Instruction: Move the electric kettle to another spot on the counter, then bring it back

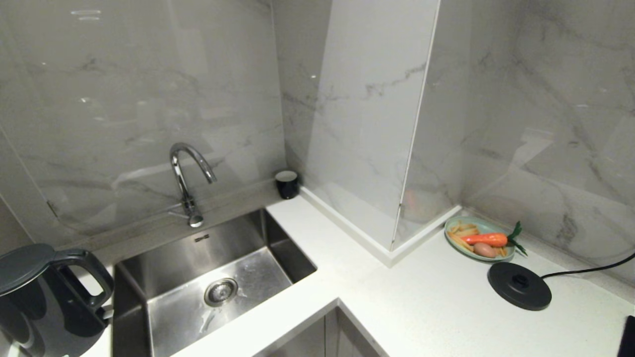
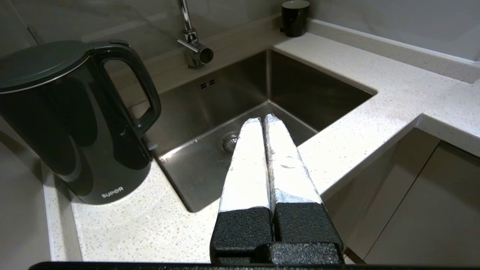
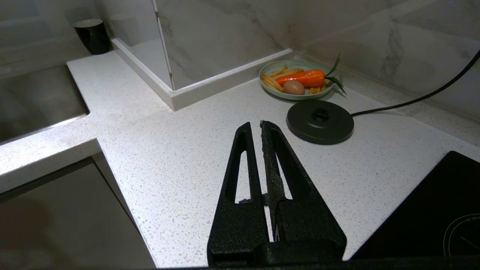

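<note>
A: Black and glossy, the kettle [image 1: 47, 302] stands upright on the white counter [image 1: 446, 302] left of the sink [image 1: 218, 282]; neither arm shows from the head. The round base [image 1: 519, 285] sits far off, beside the plate [image 1: 459, 246] of vegetables.

B: And the left gripper [image 2: 262, 120]?

A: Its 2 fingers are pressed together on nothing, above the sink's near edge, the kettle off to one side, untouched.

B: The right gripper [image 3: 254, 125]?

A: Clenched too, empty, over bare counter, the base just beyond its tips.
</note>
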Controlling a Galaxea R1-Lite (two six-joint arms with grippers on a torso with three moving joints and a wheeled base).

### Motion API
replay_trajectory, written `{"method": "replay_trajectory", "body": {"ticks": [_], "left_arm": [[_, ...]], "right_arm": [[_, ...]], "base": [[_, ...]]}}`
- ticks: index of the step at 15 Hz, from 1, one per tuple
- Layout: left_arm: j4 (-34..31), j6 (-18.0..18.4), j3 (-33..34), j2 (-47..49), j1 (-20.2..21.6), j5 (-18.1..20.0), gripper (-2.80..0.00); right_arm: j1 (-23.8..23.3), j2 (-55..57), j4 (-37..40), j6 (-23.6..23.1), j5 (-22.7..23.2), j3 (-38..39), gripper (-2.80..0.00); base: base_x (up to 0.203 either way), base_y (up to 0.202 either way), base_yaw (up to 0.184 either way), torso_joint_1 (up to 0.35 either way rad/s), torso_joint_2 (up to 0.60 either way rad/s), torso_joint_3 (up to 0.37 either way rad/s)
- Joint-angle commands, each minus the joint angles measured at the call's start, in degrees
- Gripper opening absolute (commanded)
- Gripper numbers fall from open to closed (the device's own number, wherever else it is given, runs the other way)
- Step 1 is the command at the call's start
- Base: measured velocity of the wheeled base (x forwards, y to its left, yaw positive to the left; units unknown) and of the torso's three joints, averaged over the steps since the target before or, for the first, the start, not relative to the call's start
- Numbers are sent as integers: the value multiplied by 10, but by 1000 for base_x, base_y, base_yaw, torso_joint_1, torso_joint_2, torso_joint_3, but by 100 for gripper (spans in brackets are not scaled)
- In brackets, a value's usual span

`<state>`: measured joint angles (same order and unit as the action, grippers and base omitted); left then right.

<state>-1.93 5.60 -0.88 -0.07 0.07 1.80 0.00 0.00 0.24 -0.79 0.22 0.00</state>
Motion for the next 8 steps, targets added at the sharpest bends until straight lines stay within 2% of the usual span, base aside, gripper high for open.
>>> {"method": "replay_trajectory", "body": {"ticks": [1,6,8], "left_arm": [[-1,0,0,2,0,0,-280],[-1,1,0,2,0,1,-280],[0,1,0,2,0,1,-280]], "right_arm": [[0,0,0,0,0,0,-280],[0,0,0,-1,0,0,-280],[0,0,0,-1,0,0,-280]], "base": [[0,0,0,0,0,0],[0,0,0,0,0,0],[5,-10,107,5,2,4]]}}
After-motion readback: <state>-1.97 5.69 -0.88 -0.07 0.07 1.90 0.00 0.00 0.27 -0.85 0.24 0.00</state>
